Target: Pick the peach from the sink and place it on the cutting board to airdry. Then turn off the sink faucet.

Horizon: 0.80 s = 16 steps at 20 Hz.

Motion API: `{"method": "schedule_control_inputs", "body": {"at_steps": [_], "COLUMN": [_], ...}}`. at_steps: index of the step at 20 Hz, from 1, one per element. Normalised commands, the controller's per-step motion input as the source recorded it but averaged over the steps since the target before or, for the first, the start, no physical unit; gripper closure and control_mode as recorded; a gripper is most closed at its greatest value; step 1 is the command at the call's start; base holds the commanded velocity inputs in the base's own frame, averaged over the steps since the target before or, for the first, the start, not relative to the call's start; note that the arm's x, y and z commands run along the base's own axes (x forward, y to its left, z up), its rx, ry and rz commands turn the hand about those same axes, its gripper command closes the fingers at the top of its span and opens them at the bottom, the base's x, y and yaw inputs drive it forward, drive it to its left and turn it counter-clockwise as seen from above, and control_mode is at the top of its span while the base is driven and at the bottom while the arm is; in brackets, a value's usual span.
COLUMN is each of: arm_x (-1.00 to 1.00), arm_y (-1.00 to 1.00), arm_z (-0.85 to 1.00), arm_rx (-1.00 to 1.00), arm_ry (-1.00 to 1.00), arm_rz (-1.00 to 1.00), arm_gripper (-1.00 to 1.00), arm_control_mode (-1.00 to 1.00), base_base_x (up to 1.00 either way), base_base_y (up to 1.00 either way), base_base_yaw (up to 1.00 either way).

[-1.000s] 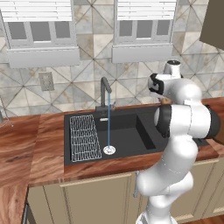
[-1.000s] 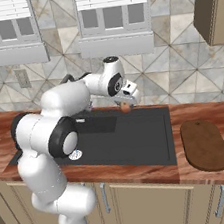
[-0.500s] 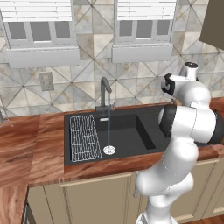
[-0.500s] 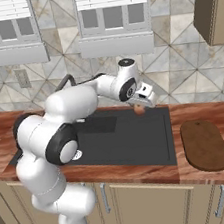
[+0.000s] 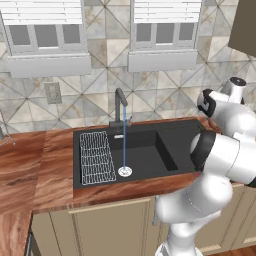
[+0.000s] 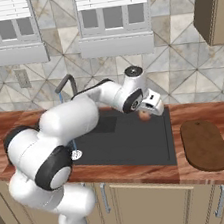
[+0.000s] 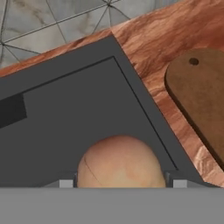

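Rightward since a second ago, my hand (image 6: pixel 146 115) now hangs over the black recessed sink's (image 6: pixel 139 145) right end, apparently closed on the small round orange-red peach (image 7: pixel 120 162). Beyond, the dark reddish-brown cutting board (image 6: pixel 204 144) lies on the wood counter (image 6: pixel 194 107); water runs from the slim dark-grey faucet (image 5: pixel 120 106).

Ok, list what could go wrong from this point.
1. The peach is held in the gripper above the sink, short of the cutting board; a slip would likely drop it back into the basin.
2. The board is narrow and the peach is round, so released off-centre it may roll onto the counter.
3. Water runs from the sink faucet; it must not be forgotten.
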Motion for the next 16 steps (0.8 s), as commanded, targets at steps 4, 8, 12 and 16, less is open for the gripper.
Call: {"method": "schedule_control_inputs", "body": {"at_steps": [4,8,12,16], "arm_x": [-0.62,-0.54,-0.39,-0.43], "arm_y": [-0.03,0.00,-0.16,-0.32], "arm_z": [0.00,0.00,0.20,0.33], "arm_rx": [0.00,0.00,0.00,0.00], "arm_ry": [-0.08,-0.04,0.00,0.02], "arm_rz": [0.00,0.00,0.00,0.00], "arm_gripper": [1.00,1.00,1.00,1.00], "arm_control_mode": [-1.00,-1.00,-1.00,-1.00], "base_base_x": [0.00,0.00,0.00,0.00], "base_base_y": [0.00,0.00,0.00,0.00], "base_base_yaw": [0.00,0.00,0.00,0.00]}}
